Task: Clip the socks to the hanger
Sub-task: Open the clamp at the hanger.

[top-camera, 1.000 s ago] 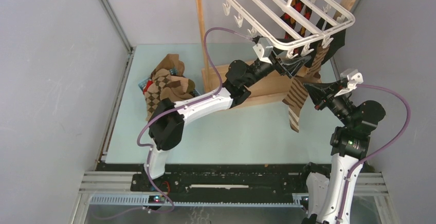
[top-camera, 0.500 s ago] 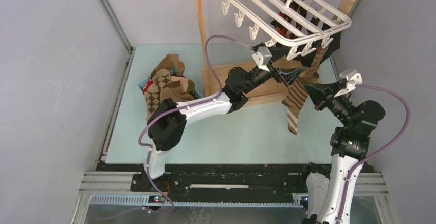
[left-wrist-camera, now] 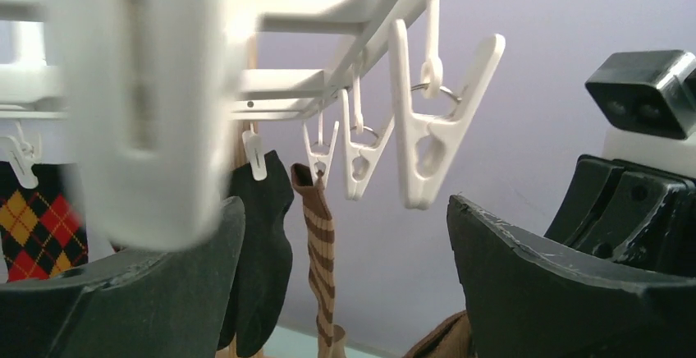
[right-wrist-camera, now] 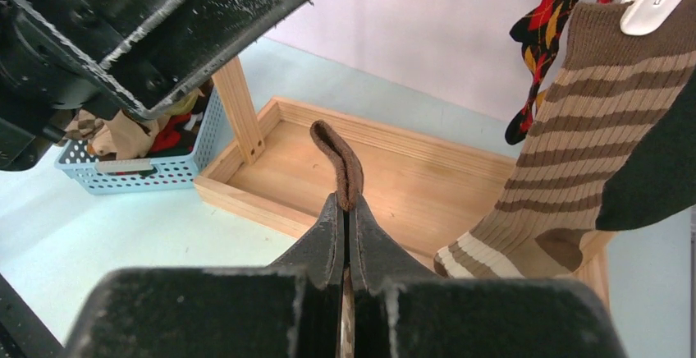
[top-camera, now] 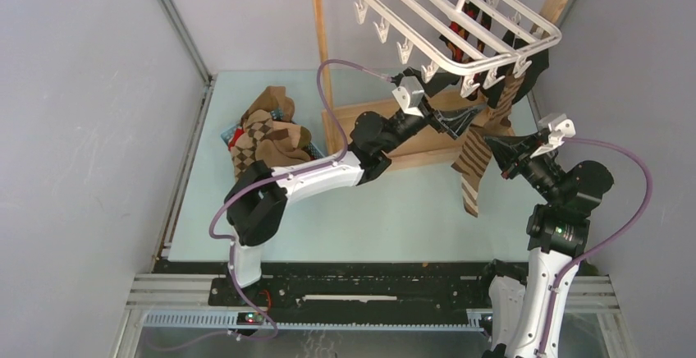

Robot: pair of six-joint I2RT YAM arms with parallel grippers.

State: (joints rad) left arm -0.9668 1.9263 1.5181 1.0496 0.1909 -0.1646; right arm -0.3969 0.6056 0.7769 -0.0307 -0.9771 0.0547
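A pale-green table (top-camera: 377,218) sits between grey walls (top-camera: 82,128). The left fingers (left-wrist-camera: 525,276) gape, released, under the white plastic hanger (left-wrist-camera: 312,5); the right fingers (right-wrist-camera: 320,243) pinch a striped sock (top-camera: 470,169).

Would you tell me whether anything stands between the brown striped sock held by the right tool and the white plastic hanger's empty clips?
Yes: the open left tool sits between them, just under the empty white clips and above the brown striped sock that the right tool pinches. Nothing else visible intervenes.

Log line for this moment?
left gripper: open, empty, below hanger | right gripper: shut on striped sock | held sock not clipped
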